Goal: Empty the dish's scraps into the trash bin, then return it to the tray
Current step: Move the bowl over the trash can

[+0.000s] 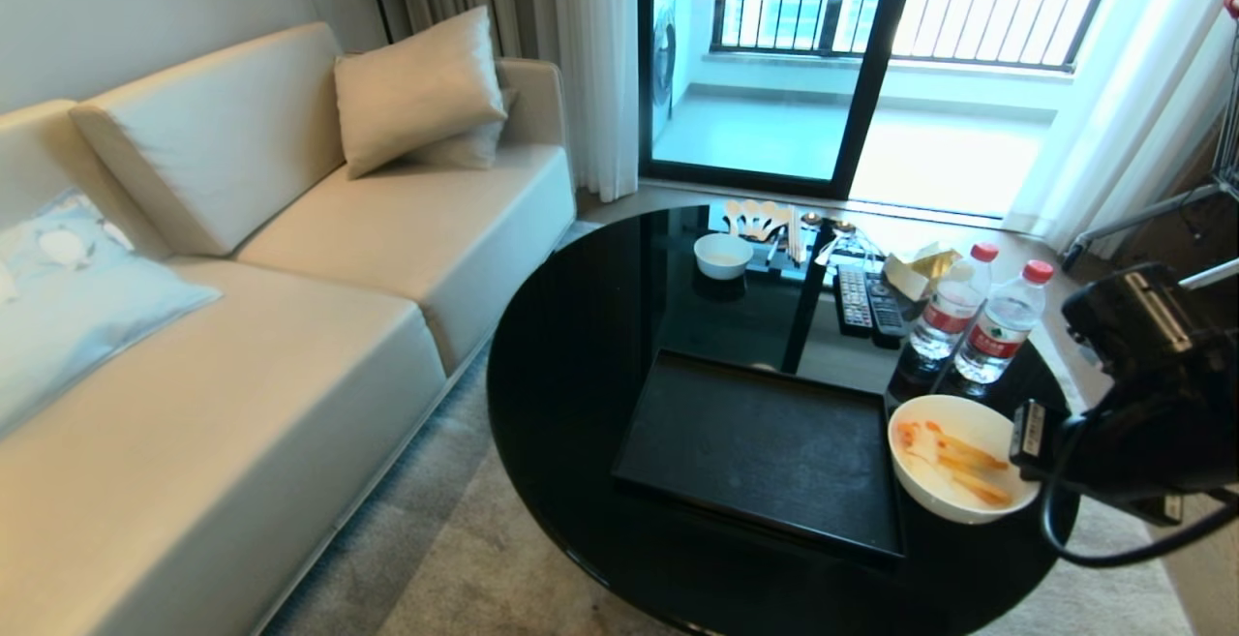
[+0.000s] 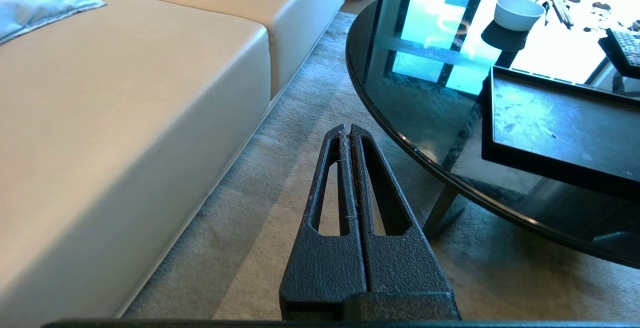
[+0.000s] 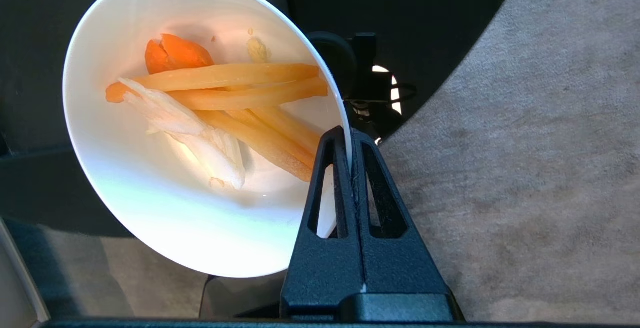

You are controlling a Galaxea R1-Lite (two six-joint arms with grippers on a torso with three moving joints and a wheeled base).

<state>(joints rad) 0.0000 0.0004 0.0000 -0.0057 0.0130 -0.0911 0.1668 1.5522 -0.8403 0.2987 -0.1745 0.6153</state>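
Early days on this one. Right end effector clamped tight on the rim of the glossy cream-white deep round bowl, one finger inside the wall, one outside. Bowl lifted and tilted in the right wrist view, hanging at the near right edge of the round black glass worktop, partly over the grey carpet. Looks clear of the surface, though hard to swear to from the head view alone.

Scraps still all aboard: orange carrot chunks, pale yellow strips and a white shred, slumped towards the low side near the gripped rim. Nothing spilled on the carpet as far as can be seen.

Flat matte black rectangular tray with the low rim sitting bare on the worktop, just beside the bowl. Steel trash bin nowhere in any view, so no telling how far the carry is.

Left end effector shut on nothing, parked low over the carpet between the cream sofa and the worktop edge.

So: pick-up done, probably. Left to do: get to the bin, tip the scraps out, bring the bowl back, set it on the tray. Roughly a quarter through, at a guess. Worth watching that tilt on the way, since the strips already lean at the rim.
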